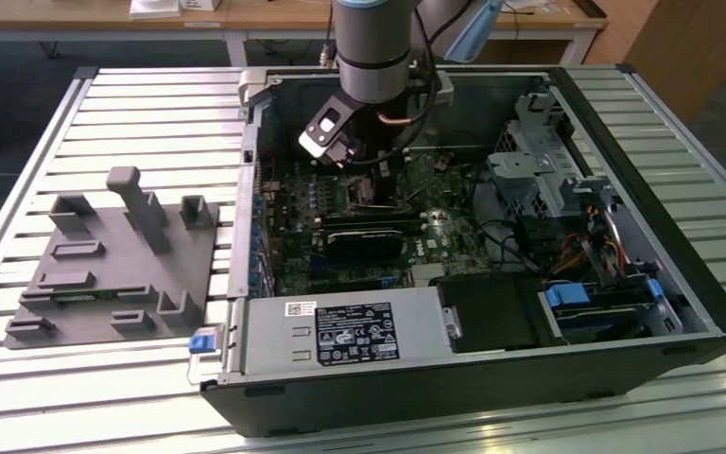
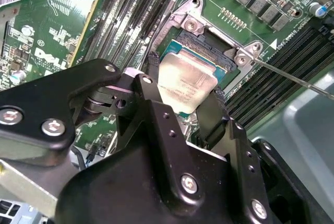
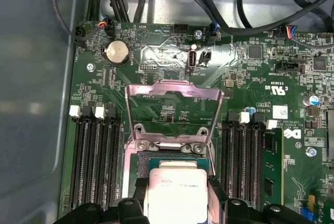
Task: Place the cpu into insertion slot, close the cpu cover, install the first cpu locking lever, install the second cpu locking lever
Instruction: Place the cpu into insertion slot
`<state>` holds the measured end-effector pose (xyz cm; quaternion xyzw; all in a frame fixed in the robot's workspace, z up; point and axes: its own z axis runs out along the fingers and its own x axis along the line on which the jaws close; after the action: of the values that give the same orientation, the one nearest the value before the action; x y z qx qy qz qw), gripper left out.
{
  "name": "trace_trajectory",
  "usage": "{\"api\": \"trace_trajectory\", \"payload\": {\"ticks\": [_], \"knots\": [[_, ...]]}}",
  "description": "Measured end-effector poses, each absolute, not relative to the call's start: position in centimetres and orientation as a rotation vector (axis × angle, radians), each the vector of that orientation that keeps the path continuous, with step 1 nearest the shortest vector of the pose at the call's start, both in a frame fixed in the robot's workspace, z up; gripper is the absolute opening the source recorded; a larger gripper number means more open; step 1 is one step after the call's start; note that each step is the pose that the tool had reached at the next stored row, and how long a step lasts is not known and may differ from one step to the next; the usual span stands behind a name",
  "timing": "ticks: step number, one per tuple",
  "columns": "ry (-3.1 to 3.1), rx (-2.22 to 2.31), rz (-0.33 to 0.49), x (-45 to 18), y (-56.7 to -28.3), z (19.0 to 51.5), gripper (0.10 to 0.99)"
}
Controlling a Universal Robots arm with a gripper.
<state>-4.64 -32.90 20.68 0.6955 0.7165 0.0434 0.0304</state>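
Observation:
My gripper point(image 2: 186, 80) is shut on the cpu point(image 2: 185, 84), a silver-grey square chip pinched at two opposite edges by the black fingers point(image 2: 213, 113). The chip hangs just over the insertion slot point(image 2: 207, 52), whose black contact field and silvery rim show past the chip's far edge. In the first wrist view the cpu point(image 3: 176, 192) sits low, with the slot point(image 3: 172, 160) right behind it. The cpu cover point(image 3: 172, 89) is swung open and stands up behind the slot. A thin locking lever point(image 2: 292, 78) sticks out free beside the socket. In the exterior view the gripper point(image 1: 360, 172) reaches into the case.
The open computer case point(image 1: 665, 246) lies on a slatted metal table. Memory slots point(image 3: 94, 156) flank the socket on both sides. A black module point(image 1: 366, 241), cables point(image 1: 552, 251) and a power supply point(image 1: 332, 336) fill the case. A grey fixture point(image 1: 111, 255) sits at the exterior view's left.

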Motion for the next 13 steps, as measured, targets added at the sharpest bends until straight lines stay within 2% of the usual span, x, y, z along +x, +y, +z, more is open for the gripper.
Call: {"api": "trace_trajectory", "payload": {"ticks": [13], "knots": [[2.193, 2.159, 0.133, -4.65, -32.55, 20.18, 0.537]]}}
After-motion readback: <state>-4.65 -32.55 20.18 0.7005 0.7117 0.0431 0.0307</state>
